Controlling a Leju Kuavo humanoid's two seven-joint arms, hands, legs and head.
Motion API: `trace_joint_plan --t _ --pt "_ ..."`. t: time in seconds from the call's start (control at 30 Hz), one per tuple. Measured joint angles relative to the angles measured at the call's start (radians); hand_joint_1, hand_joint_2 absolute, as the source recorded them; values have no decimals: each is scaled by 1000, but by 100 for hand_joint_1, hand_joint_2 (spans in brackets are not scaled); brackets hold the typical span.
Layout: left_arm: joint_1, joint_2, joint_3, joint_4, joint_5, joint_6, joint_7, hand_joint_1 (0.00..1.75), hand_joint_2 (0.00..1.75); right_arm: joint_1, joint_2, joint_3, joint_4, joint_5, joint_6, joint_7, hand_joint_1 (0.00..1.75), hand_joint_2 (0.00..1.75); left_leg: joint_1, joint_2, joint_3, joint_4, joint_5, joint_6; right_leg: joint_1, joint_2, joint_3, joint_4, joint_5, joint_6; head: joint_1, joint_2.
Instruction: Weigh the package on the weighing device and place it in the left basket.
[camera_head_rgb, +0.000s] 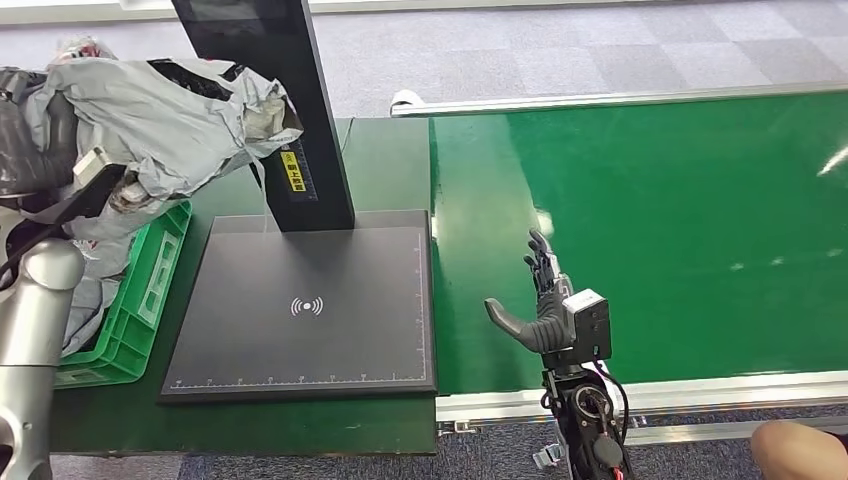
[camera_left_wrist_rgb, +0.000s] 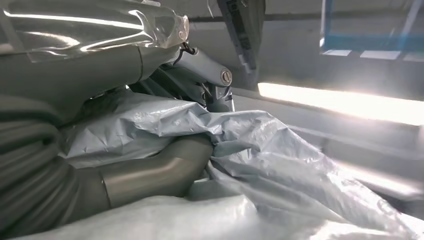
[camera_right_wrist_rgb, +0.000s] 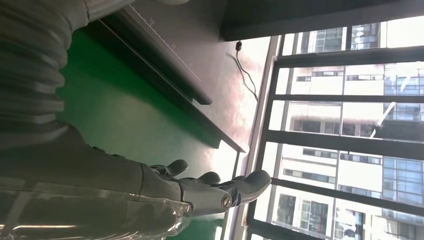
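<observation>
A crumpled grey plastic package (camera_head_rgb: 165, 115) is held up at the left, above the green basket (camera_head_rgb: 150, 290). My left hand (camera_head_rgb: 95, 185) grips it from below; in the left wrist view the thumb (camera_left_wrist_rgb: 165, 167) presses into the grey package (camera_left_wrist_rgb: 260, 150). The black weighing plate (camera_head_rgb: 310, 305) lies bare on the table, with its dark post (camera_head_rgb: 290, 110) rising at the back. My right hand (camera_head_rgb: 545, 300) hovers open over the green belt (camera_head_rgb: 650, 220), just right of the plate, fingers spread and holding nothing. The right wrist view has my right hand (camera_right_wrist_rgb: 200, 187) beside the weighing plate's edge (camera_right_wrist_rgb: 165, 60).
The basket holds other grey packages (camera_head_rgb: 85, 300). The conveyor's metal rail (camera_head_rgb: 650, 395) runs along the near edge. A person's knee (camera_head_rgb: 800, 450) shows at the bottom right corner. A window frame (camera_right_wrist_rgb: 325, 125) lies beyond the table.
</observation>
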Motion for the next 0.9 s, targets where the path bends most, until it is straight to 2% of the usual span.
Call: trace_joint_plan --t 0.2,0.33,0.63,0.67,0.77,0.8,0.9 --pt "-79 97 60 289 -196 1 107 175 175 24 0 -21 -13 16 22 2 0 175 1 4 0 0 0 -1 1 4 -1 1 0 -1 0 0" --pt "-92 164 100 439 -261 2 148 175 175 27 0 -28 -14 31 32 10 0 175 1 7 0 0 0 -1 1 6 -2 2 0 -1 0 0" --pt "-69 234 171 570 -306 -12 133 175 175 31 0 -47 -18 47 35 21 0 175 0 6 -1 0 0 -1 0 6 -3 1 0 -1 0 0" --pt "-68 237 176 575 -308 -17 132 162 175 31 0 -49 -18 47 35 22 0 175 0 6 -1 0 0 -1 0 6 -3 1 0 -1 0 0" --pt "-64 238 194 581 -302 -54 111 31 175 30 -2 -57 -17 47 33 22 0 175 0 6 -1 0 0 -1 0 6 -3 1 0 -1 0 0" --pt "-61 235 201 581 -292 -76 96 0 175 30 -3 -60 -17 47 33 22 0 175 0 6 -1 0 0 -1 1 6 -3 1 0 -1 0 0" --pt "-46 218 233 568 -213 -159 30 0 175 32 -4 -65 -18 50 33 22 0 175 0 6 -1 0 0 -1 1 6 -3 1 0 -1 0 0"
